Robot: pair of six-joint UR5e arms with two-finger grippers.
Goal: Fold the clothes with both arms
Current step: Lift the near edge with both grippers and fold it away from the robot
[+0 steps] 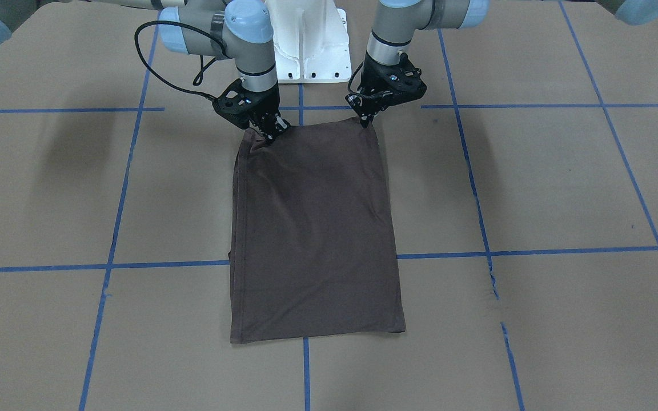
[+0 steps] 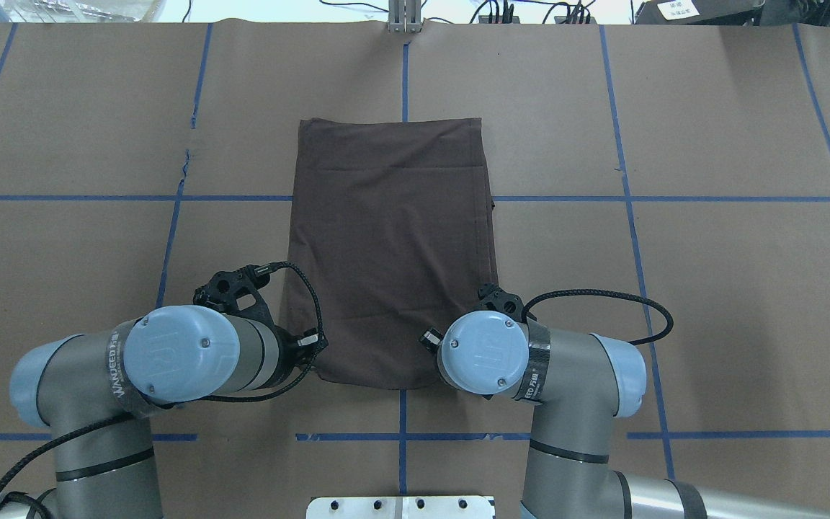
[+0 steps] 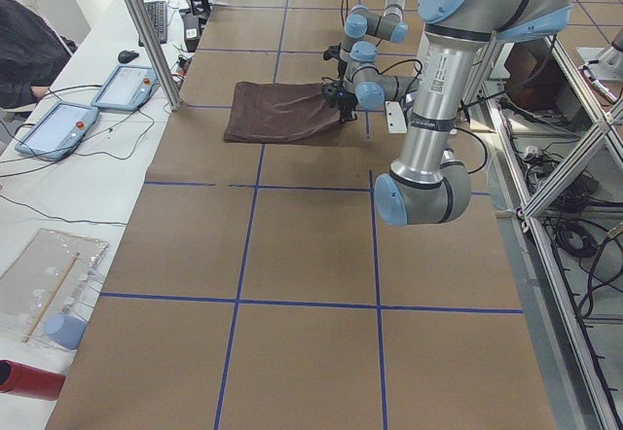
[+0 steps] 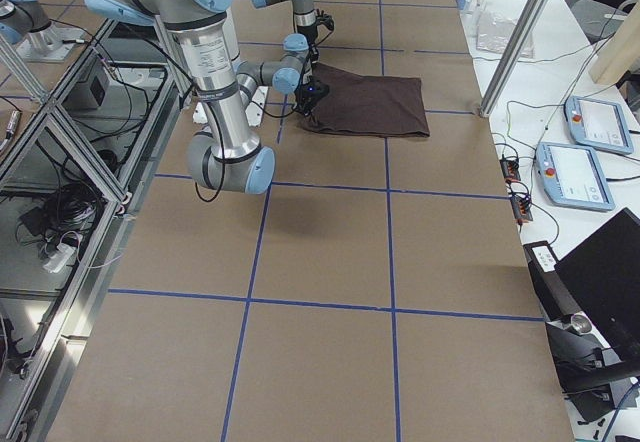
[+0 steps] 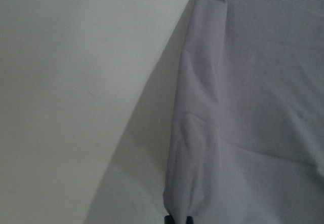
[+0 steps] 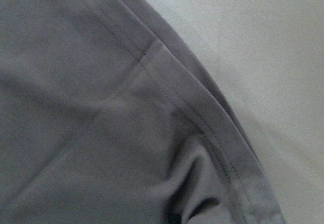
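Both corners of the dark brown T-shirt (image 1: 315, 228) on the robot's side were pinched. The left pincer (image 1: 366, 121) was clenched on one corner, and the right pincer (image 1: 272, 131) was clenched on the other (the fabric puckered and bunched there). The garment lay folded into a tall rectangle on the brown counter (image 1: 546, 182), mostly flat. It covered a crossing of the blue tape lines (image 1: 466, 171), with its far hem towards the operators' side.
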